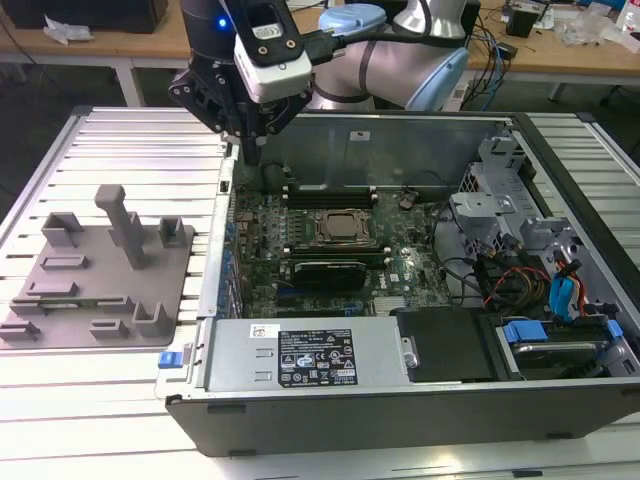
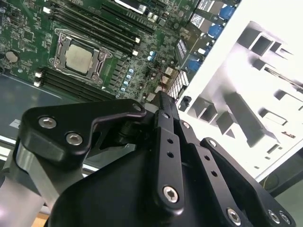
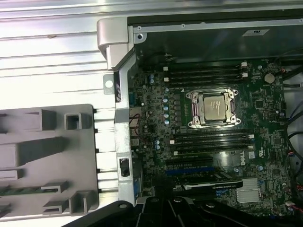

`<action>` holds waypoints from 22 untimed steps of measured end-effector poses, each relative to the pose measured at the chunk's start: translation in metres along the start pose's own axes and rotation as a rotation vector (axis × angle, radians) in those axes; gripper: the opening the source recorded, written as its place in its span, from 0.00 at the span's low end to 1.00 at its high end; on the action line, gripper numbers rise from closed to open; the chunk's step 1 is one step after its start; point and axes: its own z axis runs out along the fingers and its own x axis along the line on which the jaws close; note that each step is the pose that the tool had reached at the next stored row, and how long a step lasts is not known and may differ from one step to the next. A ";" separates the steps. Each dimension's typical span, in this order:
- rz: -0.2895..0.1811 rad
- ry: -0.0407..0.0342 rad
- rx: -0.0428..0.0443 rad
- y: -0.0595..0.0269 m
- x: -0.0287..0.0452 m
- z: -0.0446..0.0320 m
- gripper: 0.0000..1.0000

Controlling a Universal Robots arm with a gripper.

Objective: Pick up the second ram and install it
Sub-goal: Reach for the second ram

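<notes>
The second ram (image 3: 21, 190) is a thin green stick lying in a slot of the grey holder (image 1: 150, 270) on the slatted table, at the exterior view's left (image 1: 85, 301). My gripper (image 1: 250, 145) hangs above the far left corner of the open computer case (image 1: 400, 400), apart from the stick and well above the motherboard (image 1: 400, 265). In the second wrist view its black fingers (image 2: 165, 123) meet at the tip (image 2: 162, 98) with nothing between them. The long black memory slots (image 3: 203, 75) run on both sides of the processor socket (image 3: 213, 108).
The case's metal side wall (image 3: 122, 118) stands between the holder and the motherboard. An upright grey post (image 1: 125, 225) rises from the holder. A power supply (image 1: 310, 355), drive cage (image 1: 500, 200) and loose cables (image 1: 540, 285) fill the case's near and right parts.
</notes>
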 end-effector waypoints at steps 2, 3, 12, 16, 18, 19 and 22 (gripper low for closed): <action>0.000 0.0000 0.0001 -0.0002 0.0025 0.0000 0.08; 0.000 0.0000 0.0000 -0.0003 0.0036 0.0000 0.08; 0.000 0.0000 0.0000 -0.0011 0.0150 -0.0002 0.08; 0.000 0.0000 0.0000 -0.0017 0.0224 -0.0004 0.08; 0.000 0.0000 0.0000 -0.0018 0.0245 -0.0005 0.08; 0.000 0.0000 0.0000 -0.0020 0.0266 -0.0005 0.08; 0.000 0.0000 0.0000 -0.0024 0.0322 -0.0006 0.08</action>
